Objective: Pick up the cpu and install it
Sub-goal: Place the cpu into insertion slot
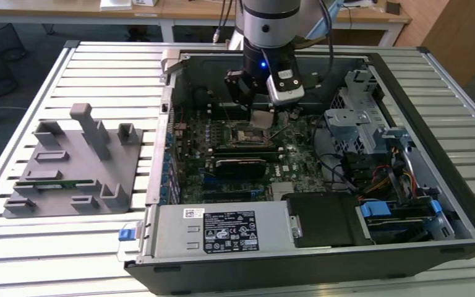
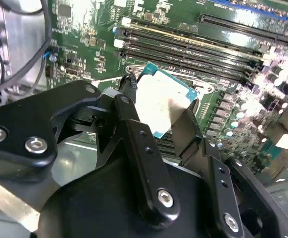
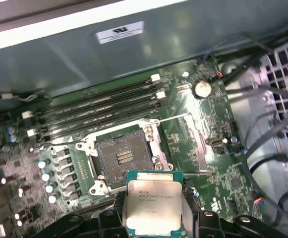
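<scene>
In the first wrist view the gripper (image 3: pixel 154 218) is clamped on two opposite edges of the cpu (image 3: pixel 153 198), silvery top showing. It hovers beside the open socket (image 3: pixel 124 157) on the motherboard (image 3: pixel 218 168), seemingly not touching.

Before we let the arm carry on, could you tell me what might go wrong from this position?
1. The black tool grips the silvery-topped square cpu by its edges alone; it might slip and drop onto the green motherboard.
2. In the first wrist view the cpu appears offset from the open dark socket, not squarely over it; lowering from here could land it askew and damage the contacts.
</scene>
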Action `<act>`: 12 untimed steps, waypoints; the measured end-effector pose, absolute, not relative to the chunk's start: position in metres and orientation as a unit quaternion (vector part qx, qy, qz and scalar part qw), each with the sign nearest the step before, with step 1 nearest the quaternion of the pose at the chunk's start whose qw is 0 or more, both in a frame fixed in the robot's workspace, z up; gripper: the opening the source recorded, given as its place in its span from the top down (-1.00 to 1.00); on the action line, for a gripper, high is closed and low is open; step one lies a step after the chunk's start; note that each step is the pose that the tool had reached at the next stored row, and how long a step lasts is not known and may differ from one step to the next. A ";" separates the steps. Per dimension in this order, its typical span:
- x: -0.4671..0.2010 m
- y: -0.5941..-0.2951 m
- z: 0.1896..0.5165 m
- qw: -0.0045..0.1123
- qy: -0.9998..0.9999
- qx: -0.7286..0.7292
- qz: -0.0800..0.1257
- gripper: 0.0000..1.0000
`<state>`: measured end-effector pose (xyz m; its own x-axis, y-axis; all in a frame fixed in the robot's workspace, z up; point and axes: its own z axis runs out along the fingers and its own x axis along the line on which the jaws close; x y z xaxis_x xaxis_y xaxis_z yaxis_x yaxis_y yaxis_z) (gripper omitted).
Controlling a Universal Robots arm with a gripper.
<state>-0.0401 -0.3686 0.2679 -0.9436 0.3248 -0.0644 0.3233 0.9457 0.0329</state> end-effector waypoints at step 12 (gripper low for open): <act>-0.040 -0.369 0.267 0.036 0.965 0.259 0.007 -0.06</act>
<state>-0.0401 -0.3686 0.2673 -0.8632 0.5007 -0.0652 0.4998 0.8656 0.0312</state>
